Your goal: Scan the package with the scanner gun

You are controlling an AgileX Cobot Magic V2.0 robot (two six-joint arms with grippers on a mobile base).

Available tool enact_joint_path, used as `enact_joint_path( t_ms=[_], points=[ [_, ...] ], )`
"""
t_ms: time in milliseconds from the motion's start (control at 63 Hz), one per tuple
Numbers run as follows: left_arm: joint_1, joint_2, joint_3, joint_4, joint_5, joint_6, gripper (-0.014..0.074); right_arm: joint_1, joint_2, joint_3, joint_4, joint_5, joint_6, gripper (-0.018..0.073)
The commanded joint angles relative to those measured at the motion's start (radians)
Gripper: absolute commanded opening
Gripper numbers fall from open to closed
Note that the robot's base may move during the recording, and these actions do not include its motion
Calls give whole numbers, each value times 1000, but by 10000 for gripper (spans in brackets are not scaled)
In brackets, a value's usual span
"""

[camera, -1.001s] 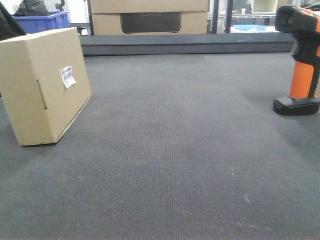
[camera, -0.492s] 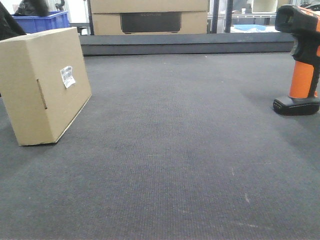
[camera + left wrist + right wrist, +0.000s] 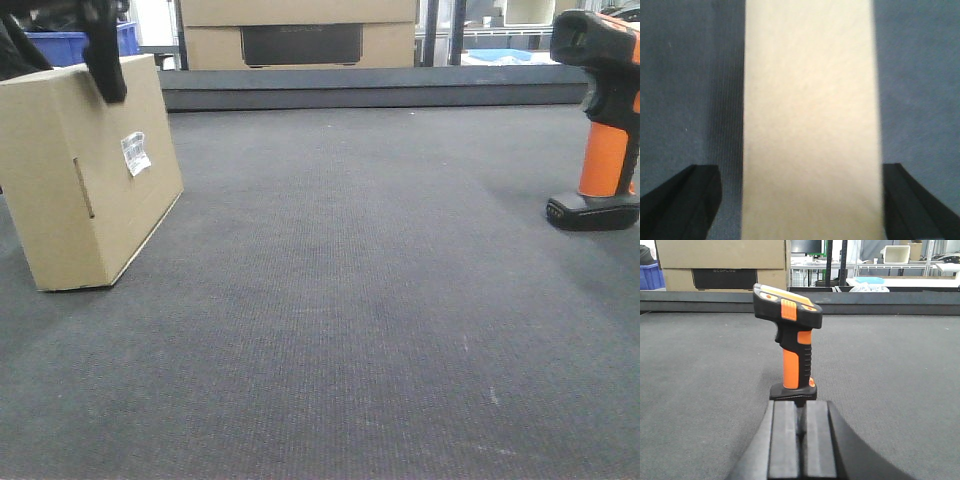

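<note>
The package (image 3: pixel 80 190), a tan cardboard box with a small white label (image 3: pixel 135 153), stands on the dark mat at the left. One black finger (image 3: pixel 106 65) of my left gripper hangs against its upper right edge. In the left wrist view my left gripper (image 3: pixel 799 170) is open and straddles the package's top face (image 3: pixel 810 100), one finger on each side. The scanner gun (image 3: pixel 605 150) stands upright on its base at the far right. My right gripper (image 3: pixel 800 405) is shut with nothing in it, just short of the scanner gun's (image 3: pixel 792 355) base.
Larger cardboard boxes with a dark panel (image 3: pixel 300 35) sit behind a raised dark ledge (image 3: pixel 370 88) at the back. A blue bin (image 3: pixel 60 45) stands at the back left. Shelving and a table show behind the scanner gun in the right wrist view.
My left gripper's finger has come down into the front view at the package's top edge. The package and the scanner gun stay where they were.
</note>
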Motion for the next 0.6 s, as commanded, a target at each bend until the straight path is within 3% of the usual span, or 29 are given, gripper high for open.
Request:
enact_joint_path(
  t_ms=[0,175,238,286,445,588],
  points=[
    [-7,22,-2,-3,18,-7,498,1,-3,-1,-6,-15,-4,-162],
    [-7,33,-4,-3,23,-7,492,1,-3,-1,-6,-15,-4,-162],
    [-7,33,-8,-3,23,-7,447,1,-3,-1,-6,-15,-4,-162],
    [-7,31,-8,-3,19,-7,375,1,-3,-1,-6,-15,-4,-162],
    [-7,28,-8,-3,10,-7,-94,1,-3,-1,-6,-15,-4,-162],
    [-7,9,-38,-19,22,-7,-111,1,-3,-1,-6,-15,-4,-162]
  ],
)
